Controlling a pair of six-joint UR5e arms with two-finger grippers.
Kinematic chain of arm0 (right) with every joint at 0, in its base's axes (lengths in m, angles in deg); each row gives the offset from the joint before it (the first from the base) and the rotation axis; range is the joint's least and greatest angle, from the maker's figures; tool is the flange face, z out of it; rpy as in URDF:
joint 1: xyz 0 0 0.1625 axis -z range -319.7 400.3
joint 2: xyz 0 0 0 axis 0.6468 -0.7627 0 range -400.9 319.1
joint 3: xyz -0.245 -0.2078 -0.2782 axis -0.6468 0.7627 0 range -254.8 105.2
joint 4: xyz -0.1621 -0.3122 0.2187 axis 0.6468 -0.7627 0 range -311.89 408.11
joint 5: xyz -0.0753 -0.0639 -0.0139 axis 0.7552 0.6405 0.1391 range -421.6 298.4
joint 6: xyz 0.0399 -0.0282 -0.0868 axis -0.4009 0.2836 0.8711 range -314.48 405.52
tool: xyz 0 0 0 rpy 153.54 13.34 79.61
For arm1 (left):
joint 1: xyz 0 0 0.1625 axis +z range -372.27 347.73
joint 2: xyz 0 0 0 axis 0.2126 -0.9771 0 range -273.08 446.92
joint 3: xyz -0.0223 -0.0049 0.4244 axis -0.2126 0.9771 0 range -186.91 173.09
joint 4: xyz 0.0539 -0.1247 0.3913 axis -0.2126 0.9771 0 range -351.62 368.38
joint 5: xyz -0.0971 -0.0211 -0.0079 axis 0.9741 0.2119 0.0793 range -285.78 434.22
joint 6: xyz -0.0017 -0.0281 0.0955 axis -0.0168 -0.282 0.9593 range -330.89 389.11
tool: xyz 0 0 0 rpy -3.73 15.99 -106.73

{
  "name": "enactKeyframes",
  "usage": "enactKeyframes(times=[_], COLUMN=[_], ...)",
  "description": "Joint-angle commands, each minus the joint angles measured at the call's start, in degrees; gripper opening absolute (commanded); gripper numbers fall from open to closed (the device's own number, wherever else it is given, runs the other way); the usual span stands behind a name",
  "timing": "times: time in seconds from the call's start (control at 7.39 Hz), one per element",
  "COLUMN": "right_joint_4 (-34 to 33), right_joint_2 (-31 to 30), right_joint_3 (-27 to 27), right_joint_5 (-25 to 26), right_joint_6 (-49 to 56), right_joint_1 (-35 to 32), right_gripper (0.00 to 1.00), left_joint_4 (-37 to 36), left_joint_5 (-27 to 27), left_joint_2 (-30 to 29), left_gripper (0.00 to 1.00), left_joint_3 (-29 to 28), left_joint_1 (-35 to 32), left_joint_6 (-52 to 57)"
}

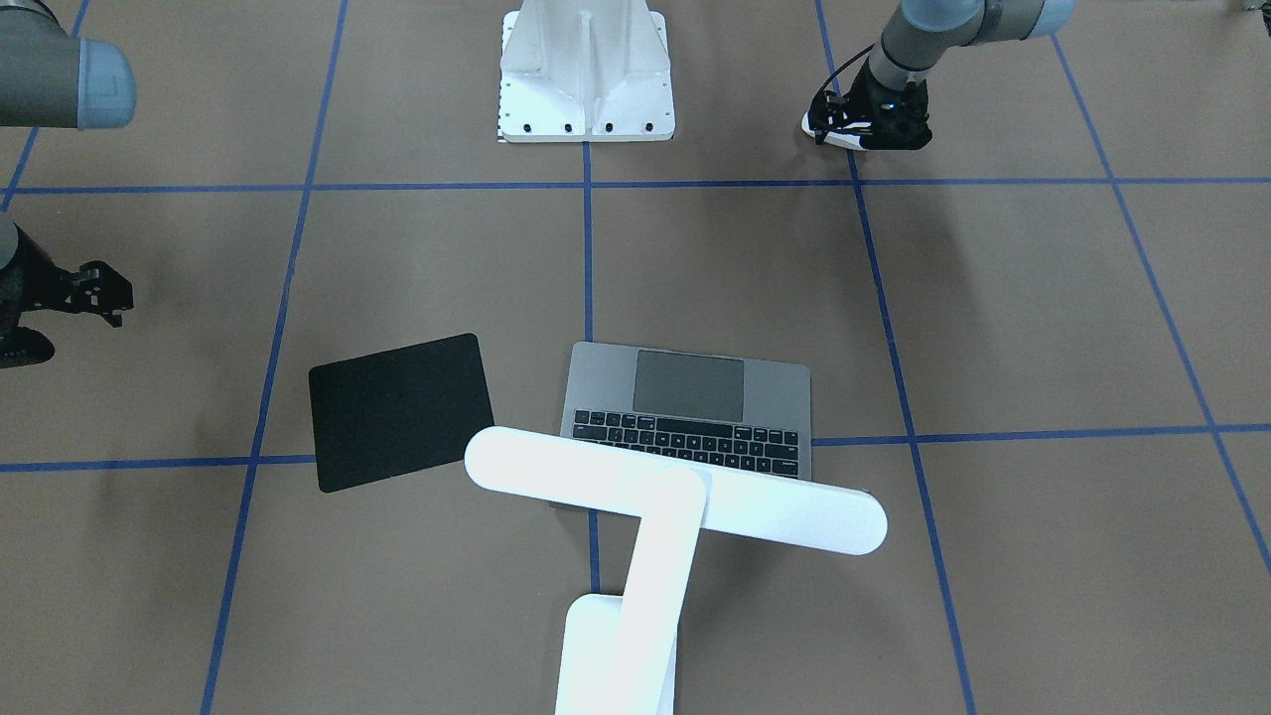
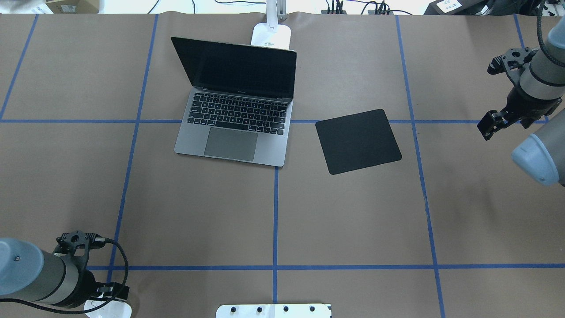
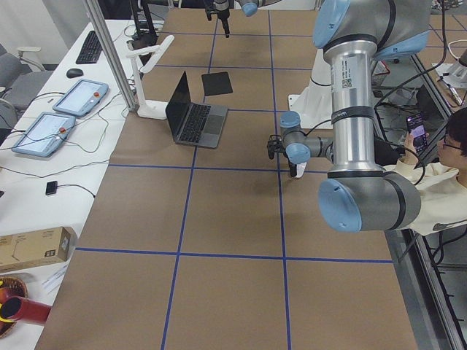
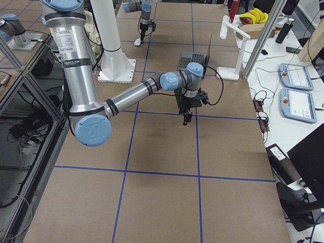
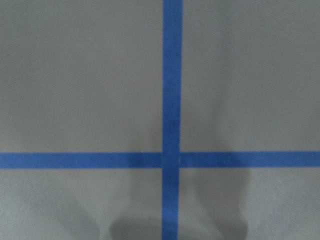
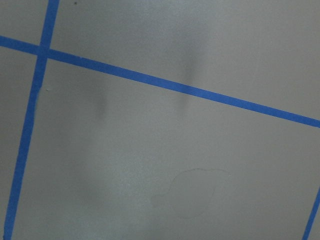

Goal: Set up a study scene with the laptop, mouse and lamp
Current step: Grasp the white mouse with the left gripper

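The laptop (image 2: pixel 238 115) stands open at the far middle of the table, its keyboard (image 1: pixel 685 437) facing the robot. Behind it rises the white lamp (image 1: pixel 675 492), whose base (image 2: pixel 271 35) sits at the table's far edge and whose bar head hangs over the laptop. The small white mouse (image 1: pixel 826 132) (image 2: pixel 103 308) lies near the robot's base on its left side. My left gripper (image 1: pixel 862 139) (image 2: pixel 108 297) is down over the mouse; I cannot tell whether its fingers press on it. At the right edge, my right gripper (image 2: pixel 487 128) (image 1: pixel 25 348) hangs open and holds nothing.
A flat black mouse pad (image 2: pixel 357 141) (image 1: pixel 400 410) lies beside the laptop on the robot's right. The white bolted pedestal (image 1: pixel 586 70) stands at the robot's edge. A person (image 3: pixel 438 160) sits beyond the table's near side. Tablets (image 3: pixel 80 98) rest on a side desk.
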Motion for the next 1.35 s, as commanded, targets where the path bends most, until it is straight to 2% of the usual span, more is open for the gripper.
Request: enactKeyframes(times=[0.0,0.41,0.68,0.95,1.22], right_joint_4=[-0.03,-0.03,-0.03,-2.04,-2.40], right_joint_2=[-0.05,0.12,0.30,-0.06,0.21], right_joint_3=[-0.14,0.03,-0.49,-3.56,-4.27], right_joint_5=[0.00,0.35,-0.09,-0.17,-0.35], right_joint_6=[-0.02,0.07,0.07,-0.02,-0.02], right_joint_1=[-0.33,-0.85,-1.47,-1.65,-1.65], right_gripper=[1.00,1.00,1.00,1.00,1.00], left_joint_4=[-0.65,-0.74,-0.74,-0.74,-3.62], left_joint_5=[0.09,-1.76,-3.77,-4.75,-7.55], left_joint_2=[1.07,0.55,1.07,2.03,3.53], left_gripper=[1.00,1.00,1.00,1.00,1.00], left_joint_3=[1.36,3.72,3.82,3.91,3.65], left_joint_1=[2.03,3.71,1.88,-1.02,2.20], left_joint_6=[-8.39,-30.70,-39.41,-49.72,-54.82])
